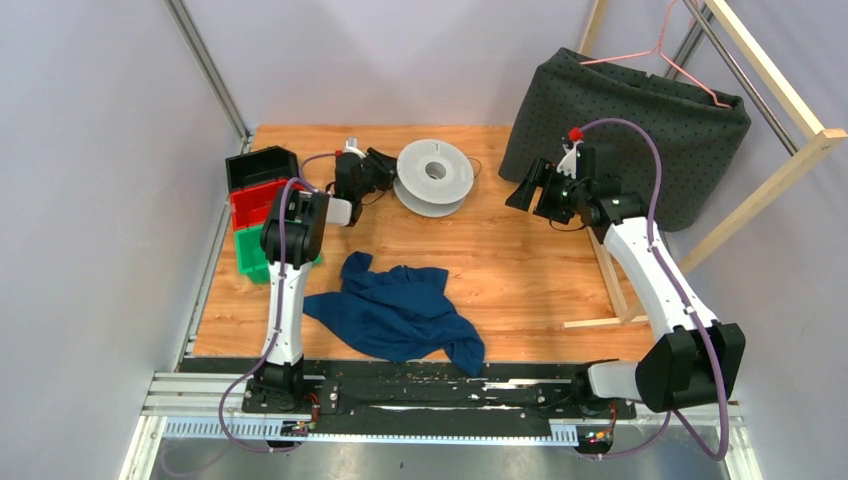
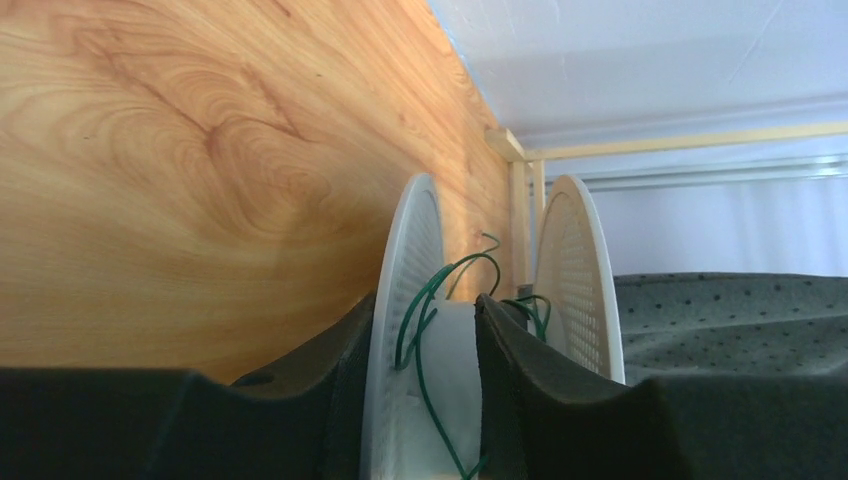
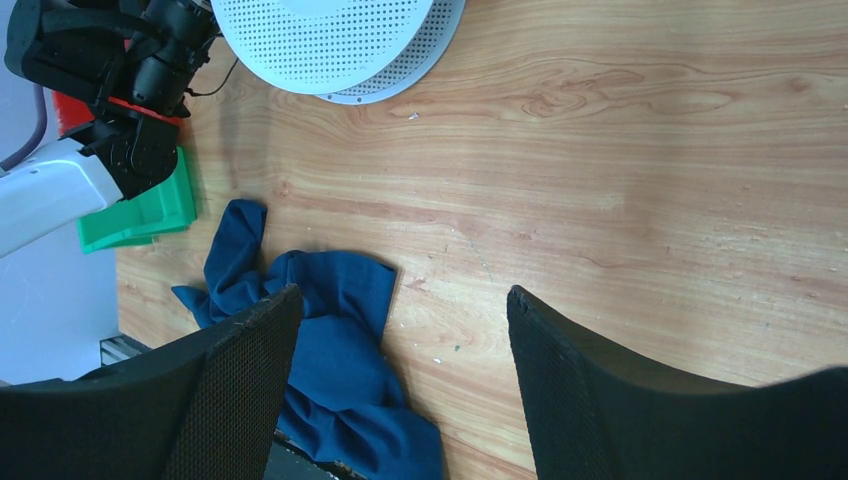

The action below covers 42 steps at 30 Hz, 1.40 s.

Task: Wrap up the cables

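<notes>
The white perforated spool [image 1: 432, 175] lies tilted at the back middle of the wooden table [image 1: 540, 270]. My left gripper [image 1: 385, 168] is at its left edge. In the left wrist view my left gripper [image 2: 425, 305] straddles the spool's nearer flange [image 2: 410, 250], one finger outside it and one between the two flanges, partly open. The thin green wire [image 2: 425, 330] loops loosely over the hub between the flanges. My right gripper [image 1: 518, 190] hovers right of the spool, open and empty [image 3: 400, 300]. The spool [image 3: 330, 30] shows at the top of the right wrist view.
A crumpled blue cloth [image 1: 400, 315] lies at the front middle and shows in the right wrist view [image 3: 330, 330]. Stacked black, red and green bins [image 1: 255, 190] stand at the left edge. A dark dotted cloth [image 1: 640, 120] drapes over a wooden rack [image 1: 780, 90] at the back right.
</notes>
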Each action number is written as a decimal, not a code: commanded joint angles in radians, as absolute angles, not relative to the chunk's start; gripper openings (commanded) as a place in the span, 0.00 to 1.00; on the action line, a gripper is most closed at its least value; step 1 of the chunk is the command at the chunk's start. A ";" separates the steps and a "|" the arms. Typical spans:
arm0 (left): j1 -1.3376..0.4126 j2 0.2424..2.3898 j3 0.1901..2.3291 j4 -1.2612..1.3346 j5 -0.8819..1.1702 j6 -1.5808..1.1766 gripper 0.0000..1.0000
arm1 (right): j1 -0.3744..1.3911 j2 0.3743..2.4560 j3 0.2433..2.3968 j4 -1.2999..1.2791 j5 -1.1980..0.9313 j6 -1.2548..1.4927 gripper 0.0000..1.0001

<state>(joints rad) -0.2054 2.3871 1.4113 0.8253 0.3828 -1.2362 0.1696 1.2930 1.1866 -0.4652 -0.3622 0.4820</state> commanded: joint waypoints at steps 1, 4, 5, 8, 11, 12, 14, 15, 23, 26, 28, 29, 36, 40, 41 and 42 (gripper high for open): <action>-0.208 2.340 1.415 0.792 0.368 -1.170 0.44 | 0.154 1.276 1.198 -0.486 -0.349 0.487 0.78; -0.200 2.316 1.406 0.736 0.356 -1.121 0.51 | 0.155 1.271 1.197 -0.486 -0.346 0.487 0.78; -0.196 2.306 1.406 0.708 0.353 -1.098 0.53 | 0.155 1.269 1.197 -0.486 -0.347 0.487 0.78; -0.188 2.284 1.407 0.640 0.350 -1.025 0.60 | 0.155 1.270 1.193 -0.487 -0.347 0.487 0.78; -0.178 2.263 1.395 0.592 0.330 -0.969 0.68 | 0.155 1.274 1.195 -0.486 -0.346 0.487 0.78; -0.173 2.259 1.395 0.578 0.327 -0.954 0.72 | 0.155 1.274 1.196 -0.486 -0.345 0.487 0.78; -0.163 2.252 1.398 0.549 0.326 -0.927 0.75 | 0.155 1.277 1.197 -0.486 -0.340 0.487 0.78; -0.158 2.249 1.400 0.537 0.326 -0.913 0.76 | 0.155 1.279 1.199 -0.486 -0.337 0.484 0.78; -0.111 2.150 1.421 0.418 0.327 -0.789 0.77 | 0.155 1.268 1.225 -0.499 -0.289 0.466 0.79; -0.110 2.064 1.476 0.261 0.315 -0.672 0.77 | 0.155 1.265 1.251 -0.508 -0.242 0.432 0.79; -0.113 2.006 1.526 0.121 0.298 -0.589 0.78 | 0.155 1.268 1.274 -0.517 -0.206 0.402 0.80; -0.113 1.980 1.561 0.037 0.285 -0.542 0.78 | 0.154 1.271 1.286 -0.522 -0.183 0.386 0.80; -0.159 1.793 1.700 -0.479 0.088 -0.289 0.80 | 0.155 1.267 1.324 -0.479 -0.046 0.280 0.82; -0.165 1.649 1.628 -0.591 0.019 -0.263 0.80 | 0.155 1.243 1.295 -0.403 -0.002 0.211 0.85; -0.167 1.604 1.593 -0.596 0.004 -0.255 0.80 | 0.155 1.233 1.282 -0.383 -0.002 0.203 0.86; -0.169 1.562 1.556 -0.602 -0.039 -0.251 0.80 | 0.155 1.224 1.270 -0.360 0.016 0.198 0.87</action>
<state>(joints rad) -0.1673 1.6642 1.6630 -0.3946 0.0914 -0.3363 0.1692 1.2770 1.2999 -0.4515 -0.0669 0.2813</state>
